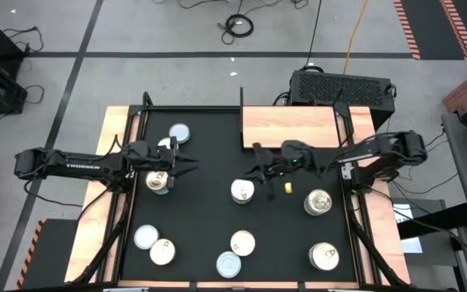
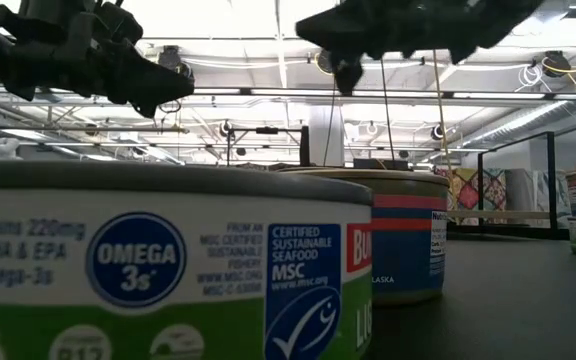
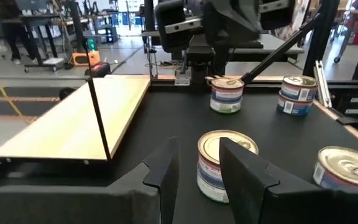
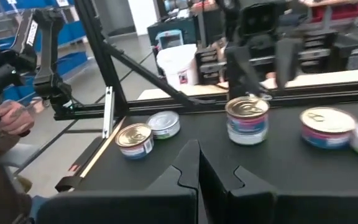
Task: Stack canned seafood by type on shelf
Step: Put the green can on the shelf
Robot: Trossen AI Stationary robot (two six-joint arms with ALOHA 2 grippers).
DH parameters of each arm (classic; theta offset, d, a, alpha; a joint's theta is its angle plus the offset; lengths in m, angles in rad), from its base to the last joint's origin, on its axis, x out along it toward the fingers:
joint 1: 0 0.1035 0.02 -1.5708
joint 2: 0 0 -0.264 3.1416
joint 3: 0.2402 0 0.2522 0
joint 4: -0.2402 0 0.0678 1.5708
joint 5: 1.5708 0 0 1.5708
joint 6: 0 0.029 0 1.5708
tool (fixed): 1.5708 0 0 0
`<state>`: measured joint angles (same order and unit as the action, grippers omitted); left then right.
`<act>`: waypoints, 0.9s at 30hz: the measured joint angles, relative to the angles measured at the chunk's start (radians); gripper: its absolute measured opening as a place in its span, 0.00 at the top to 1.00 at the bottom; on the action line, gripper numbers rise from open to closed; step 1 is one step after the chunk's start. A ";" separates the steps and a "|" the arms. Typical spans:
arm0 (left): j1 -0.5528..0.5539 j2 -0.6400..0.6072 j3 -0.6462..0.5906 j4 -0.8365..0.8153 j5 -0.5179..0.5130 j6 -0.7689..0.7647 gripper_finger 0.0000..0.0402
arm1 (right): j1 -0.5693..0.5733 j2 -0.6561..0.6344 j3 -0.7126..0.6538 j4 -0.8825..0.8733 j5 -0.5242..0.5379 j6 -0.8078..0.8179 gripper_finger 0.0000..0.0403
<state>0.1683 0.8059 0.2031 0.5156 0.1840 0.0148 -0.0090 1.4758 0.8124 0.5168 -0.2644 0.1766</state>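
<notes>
Left gripper (image 1: pixel 191 165) part-open, empty | right gripper (image 1: pixel 251 173) closed, empty | tins (image 1: pixel 242 242) round, flat, gold or silvery tops | nearest label (image 2: pixel 136 260): "OMEGA 3s", "CERTIFIED SUSTAINABLE SEAFOOD MSC"

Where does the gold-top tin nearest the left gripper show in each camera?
High view: tin left of centre, under the left arm.
Low view: cannot pick it out.
Left wrist view: not in it.
Right wrist view: centre, below the left gripper.
Shared landmark: that gripper.
</notes>
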 joint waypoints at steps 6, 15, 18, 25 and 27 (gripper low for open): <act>-0.013 0.000 0.000 -0.001 0.187 -0.061 0.71 | 0.054 0.063 0.126 -0.179 -0.034 0.017 1.00; -0.123 0.003 0.049 -0.005 0.182 -0.081 0.71 | 0.134 0.062 0.164 -0.254 -0.031 -0.006 1.00; -0.175 0.018 0.092 -0.041 0.181 -0.086 0.71 | 0.169 0.062 0.164 -0.262 -0.030 -0.006 1.00; -0.324 0.135 0.192 -0.102 0.094 -0.087 0.71 | 0.294 0.062 0.164 -0.237 0.016 0.041 1.00; -0.370 0.182 0.216 -0.108 0.073 -0.086 0.71 | 0.339 0.062 0.164 -0.236 0.085 0.089 1.00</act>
<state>-0.2018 0.9884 0.4191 0.4076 0.2568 -0.0715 0.3305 1.5379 0.9764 0.2806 -0.1793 0.2657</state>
